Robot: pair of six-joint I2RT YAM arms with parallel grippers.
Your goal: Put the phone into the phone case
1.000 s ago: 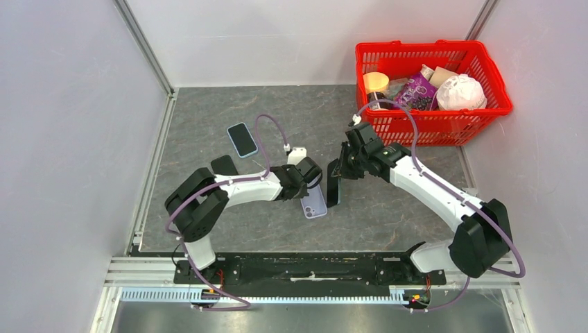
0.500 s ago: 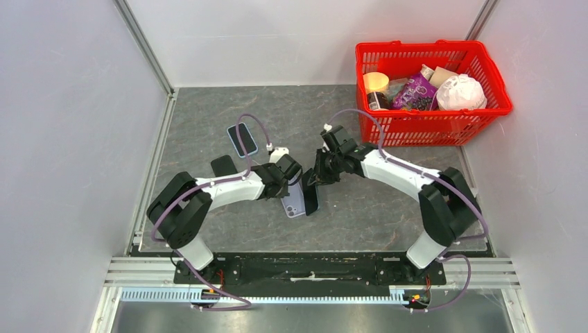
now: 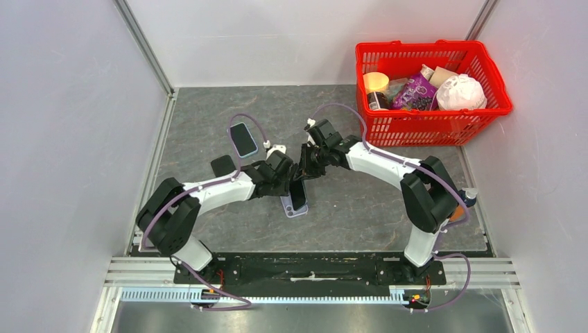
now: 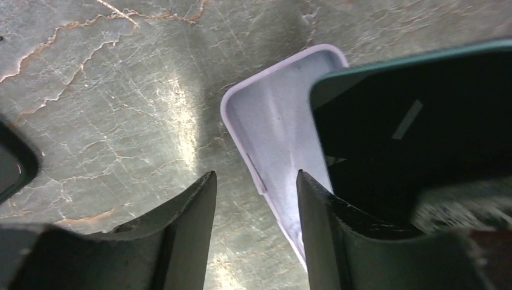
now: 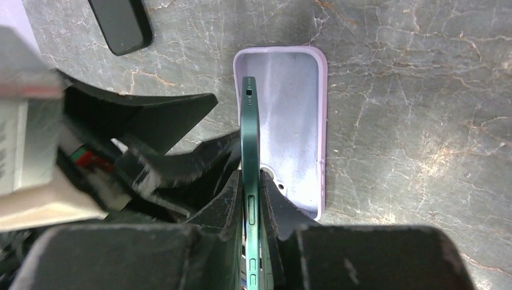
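The lilac phone case (image 5: 296,121) lies open side up on the grey stone table (image 3: 360,201). My right gripper (image 5: 252,178) is shut on the phone (image 5: 250,133), a green-edged one with a black screen (image 4: 410,133). It holds the phone on edge, tilted over the case's right half. In the left wrist view the case (image 4: 272,133) shows two rounded corners. My left gripper (image 4: 254,175) stands open at the case's long edge, with that edge running between its fingers and its right finger (image 4: 314,205) over the case. From above, case (image 3: 291,210) and phone (image 3: 299,194) overlap.
A second phone with a blue rim (image 3: 243,139) lies on the table at the back left. A flat black item (image 3: 223,165) sits just in front of it. A red basket (image 3: 430,90) with several goods stands at the back right. Grey walls enclose the table.
My left gripper has opened and let go of the case, which now lies flat. Both arms shifted left, and the right arm brought the phone over the case.
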